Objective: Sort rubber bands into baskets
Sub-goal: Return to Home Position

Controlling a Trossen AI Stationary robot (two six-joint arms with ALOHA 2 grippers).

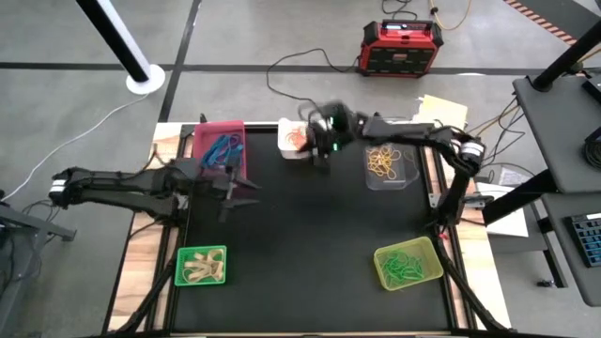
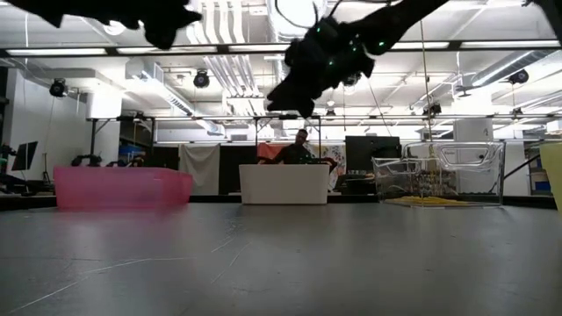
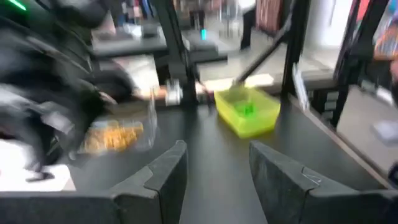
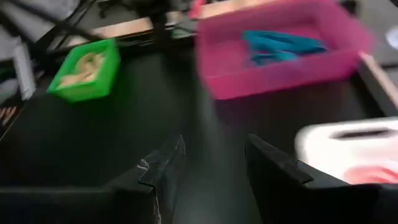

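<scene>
Five baskets are sitting around the dark tabletop (image 1: 310,225), each one holding rubber bands: blue rubber bands (image 1: 223,145) in the pink basket (image 1: 202,127), orange rubber bands (image 1: 295,139) in the white basket (image 1: 284,150), yellow rubber bands (image 1: 380,161) in the clear basket (image 1: 408,180), tan rubber bands (image 1: 204,268) in the bright green basket (image 1: 180,278), and green rubber bands (image 1: 402,266) in the yellow-green basket (image 1: 380,255). I am watching the right arm (image 1: 413,131) reaching along the back edge, its jaws standing apart and empty just beside the white basket. The left arm (image 1: 122,186) is stretching in from the left, its jaws also apart and holding nothing, near the pink basket.
</scene>
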